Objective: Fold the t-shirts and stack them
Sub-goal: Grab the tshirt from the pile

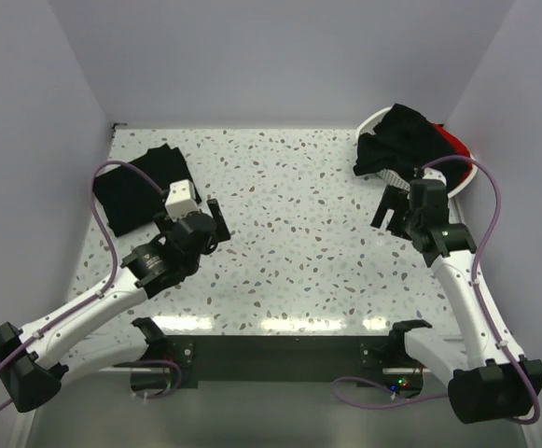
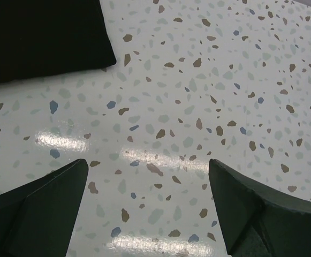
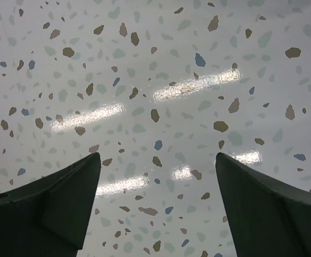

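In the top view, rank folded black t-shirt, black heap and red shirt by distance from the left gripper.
From left gripper:
1. Folded black t-shirt, far left, beside it.
2. Black heap, in the basket, far right.
3. Red shirt, behind the heap, rightmost.

A white basket (image 1: 396, 175) stands far right on the speckled table (image 1: 298, 205).

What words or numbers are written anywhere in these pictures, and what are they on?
None can be read. The folded black t-shirt, the heaped shirts, the white basket and the speckled table show no letters, numbers or signs in any view.
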You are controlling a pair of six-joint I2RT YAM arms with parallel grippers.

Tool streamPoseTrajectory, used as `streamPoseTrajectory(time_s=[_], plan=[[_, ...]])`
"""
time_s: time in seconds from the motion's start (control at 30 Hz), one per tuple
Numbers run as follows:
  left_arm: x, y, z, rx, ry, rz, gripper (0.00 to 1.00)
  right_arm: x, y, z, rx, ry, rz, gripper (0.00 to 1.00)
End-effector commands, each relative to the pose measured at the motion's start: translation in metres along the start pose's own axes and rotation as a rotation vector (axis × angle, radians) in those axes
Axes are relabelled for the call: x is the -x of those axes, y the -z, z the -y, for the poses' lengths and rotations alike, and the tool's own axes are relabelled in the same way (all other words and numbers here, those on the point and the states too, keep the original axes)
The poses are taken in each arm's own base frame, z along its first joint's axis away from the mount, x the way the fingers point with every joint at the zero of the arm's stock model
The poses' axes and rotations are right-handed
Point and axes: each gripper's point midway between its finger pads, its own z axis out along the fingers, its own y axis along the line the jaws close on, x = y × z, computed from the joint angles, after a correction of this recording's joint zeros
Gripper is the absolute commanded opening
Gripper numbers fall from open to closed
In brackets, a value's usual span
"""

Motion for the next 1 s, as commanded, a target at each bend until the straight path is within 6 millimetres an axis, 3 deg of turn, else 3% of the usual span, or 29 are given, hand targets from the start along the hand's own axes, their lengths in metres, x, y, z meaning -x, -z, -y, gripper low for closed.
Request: streamPoseTrajectory(time_s=[0.0,0.13,0.3,0.33,0.4,0.43,0.47,0.53,0.57,0.67,0.77,0.87,0.97], plan=[[0.011,0.001,-0.004,0.041,0.037,0.033,1.0,0.02,0.005,-0.003,-0.003,0.009,0.057,0.91],[0.008,0.002,-0.006,0.037,0.043,0.024,1.0,0.033,0.003,0.007,-0.087,0.0,0.075,0.95],[0.005,0.007,-0.019,0.089,0.066,0.013,1.0,0.085,0.003,0.005,-0.153,0.04,0.139,0.99],[0.005,0.008,-0.021,0.099,0.071,0.013,1.0,0.089,-0.009,0.008,-0.178,0.063,0.112,0.99],[0.003,0.009,-0.025,0.11,0.066,0.006,1.0,0.115,-0.014,0.005,-0.182,0.045,0.125,0.99],[0.004,0.01,-0.026,0.11,0.076,0.008,1.0,0.114,-0.033,0.013,-0.192,0.016,0.065,0.99],[0.003,0.011,-0.027,0.109,0.08,0.007,1.0,0.132,-0.033,0.005,-0.161,-0.003,0.084,0.99],[0.003,0.014,-0.03,0.109,0.094,0.007,1.0,0.147,-0.047,0.024,-0.189,-0.073,0.079,0.98],[0.002,0.014,-0.031,0.112,0.098,0.005,1.0,0.157,-0.058,0.022,-0.177,-0.08,0.074,0.98],[0.001,0.017,-0.036,0.117,0.123,0.006,1.0,0.171,-0.088,0.022,-0.181,-0.072,0.055,0.98],[0.0,0.02,-0.038,0.118,0.142,0.006,1.0,0.182,-0.107,0.019,-0.177,-0.059,0.036,0.96],[0.001,0.021,-0.04,0.119,0.156,0.008,1.0,0.168,-0.142,0.02,-0.19,-0.035,-0.05,0.93],[-0.001,0.02,-0.04,0.119,0.156,0.006,1.0,0.162,-0.157,0.022,-0.201,-0.027,-0.083,0.91]])
